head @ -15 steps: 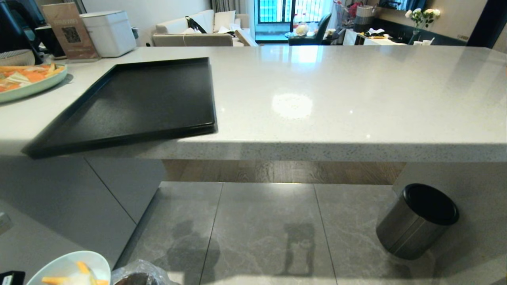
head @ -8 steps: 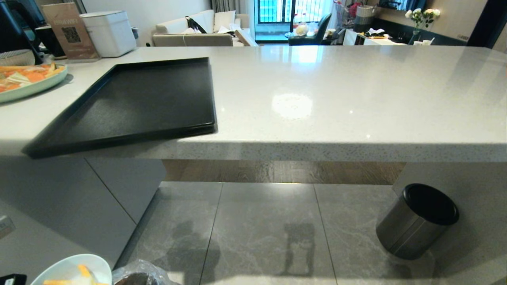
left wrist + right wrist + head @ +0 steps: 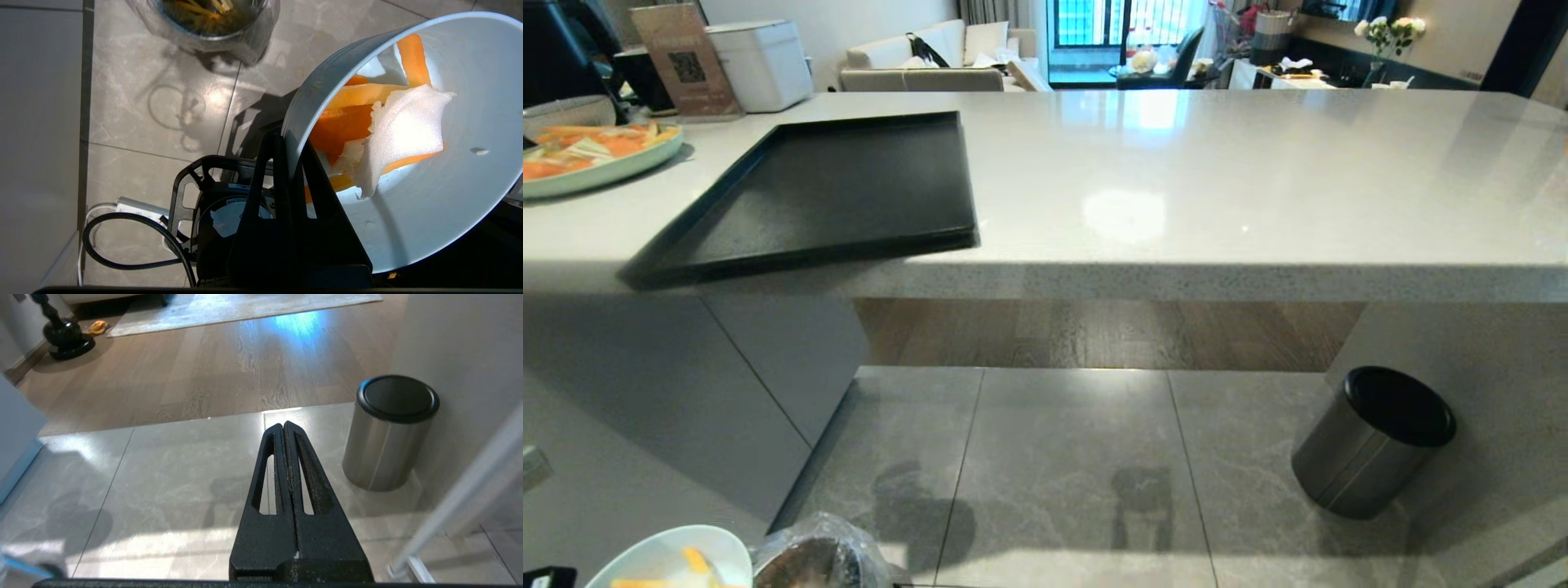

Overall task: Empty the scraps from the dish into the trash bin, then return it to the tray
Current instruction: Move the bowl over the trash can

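From the head, the dish [image 3: 666, 559] sits just beside the trash bin [image 3: 817, 563], the tray [image 3: 833, 188] up on the counter. At the left wrist, the left gripper [image 3: 286, 143] pinches the dish's rim, scraps [image 3: 367, 126] inside; the bin lies ahead of the jaws. The right gripper [image 3: 286, 428], closed and empty, hangs farther off.

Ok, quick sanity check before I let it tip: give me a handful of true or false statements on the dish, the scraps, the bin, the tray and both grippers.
1. The left gripper is clamped on the rim of the dish. True.
2. The scraps have already been dumped. False: the orange strips and the white piece are in the dish.
3. The tray on the counter holds a bowl. False: nothing sits on it.
4. The trash bin has a clear plastic liner. True.
5. The right gripper holds the dark steel cylinder. False: it is shut on nothing, away from the cylinder.
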{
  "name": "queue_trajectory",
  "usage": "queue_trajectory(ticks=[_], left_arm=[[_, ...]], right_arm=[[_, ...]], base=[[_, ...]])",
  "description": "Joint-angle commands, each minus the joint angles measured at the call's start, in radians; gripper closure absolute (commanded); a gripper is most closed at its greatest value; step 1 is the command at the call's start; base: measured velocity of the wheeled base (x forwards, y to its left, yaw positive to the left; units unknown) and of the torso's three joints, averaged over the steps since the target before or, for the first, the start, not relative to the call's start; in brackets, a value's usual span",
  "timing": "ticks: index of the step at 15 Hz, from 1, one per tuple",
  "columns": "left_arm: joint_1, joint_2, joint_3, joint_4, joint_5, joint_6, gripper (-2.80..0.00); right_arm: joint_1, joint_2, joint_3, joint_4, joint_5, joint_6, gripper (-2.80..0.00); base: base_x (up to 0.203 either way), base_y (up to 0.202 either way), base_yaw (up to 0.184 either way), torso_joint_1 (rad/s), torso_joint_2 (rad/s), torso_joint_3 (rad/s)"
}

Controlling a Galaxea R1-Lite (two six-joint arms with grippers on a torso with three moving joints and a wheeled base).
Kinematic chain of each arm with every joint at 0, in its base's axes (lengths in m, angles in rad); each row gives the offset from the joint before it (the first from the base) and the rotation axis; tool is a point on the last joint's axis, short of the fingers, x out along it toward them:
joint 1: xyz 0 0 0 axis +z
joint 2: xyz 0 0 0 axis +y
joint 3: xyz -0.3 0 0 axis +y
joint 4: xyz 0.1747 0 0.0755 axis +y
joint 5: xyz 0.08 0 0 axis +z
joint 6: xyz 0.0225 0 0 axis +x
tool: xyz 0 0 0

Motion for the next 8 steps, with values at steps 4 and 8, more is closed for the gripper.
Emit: queue_trajectory(ticks=[4,8], left_arm=[[0.002,-0.006,0.0,0.004,-0.002,0.002,0.0],[0.004,-0.007,0.0,0.004,-0.002,0.002,0.0]], right_arm=[[0.0,0.0,0.0,0.0,0.0,0.001,0.0],[0.0,0.0,0.0,0.0,0.0,0.001,0.0]], base=[[-0.196,0.0,-0.002,0.004,0.0,0.004],[-0.198,0.0,-0.001,0.003,0.0,0.002]])
